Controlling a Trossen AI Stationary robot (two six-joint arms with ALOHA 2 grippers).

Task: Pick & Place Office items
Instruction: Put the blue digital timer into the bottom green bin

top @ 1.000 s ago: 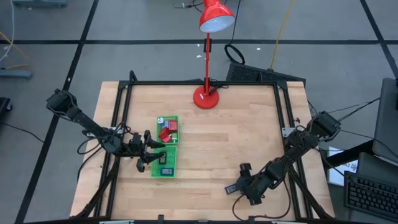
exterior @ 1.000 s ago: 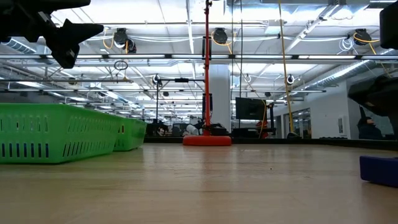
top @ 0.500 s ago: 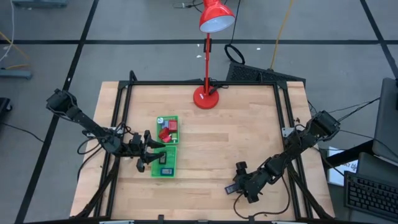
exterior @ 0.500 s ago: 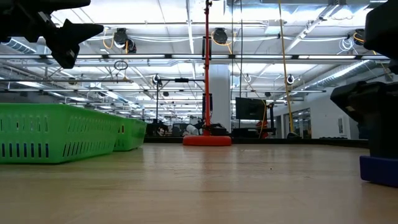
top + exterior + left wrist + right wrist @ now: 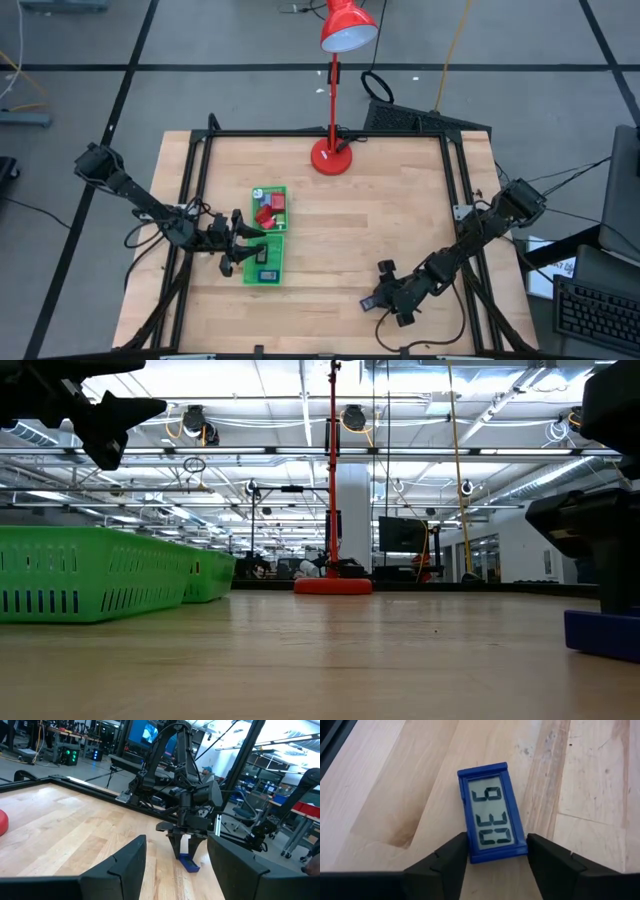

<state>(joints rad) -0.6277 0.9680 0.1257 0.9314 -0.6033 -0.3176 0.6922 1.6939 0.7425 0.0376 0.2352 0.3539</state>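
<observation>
Blue clock (image 5: 492, 814) flat on table (image 5: 400, 210), long axis running away between right gripper's fingers (image 5: 447, 857)

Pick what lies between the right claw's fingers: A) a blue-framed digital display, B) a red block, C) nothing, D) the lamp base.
A: in the right wrist view, the right claw straddles the blue-framed digital display lying flat on the wooden table.
</observation>
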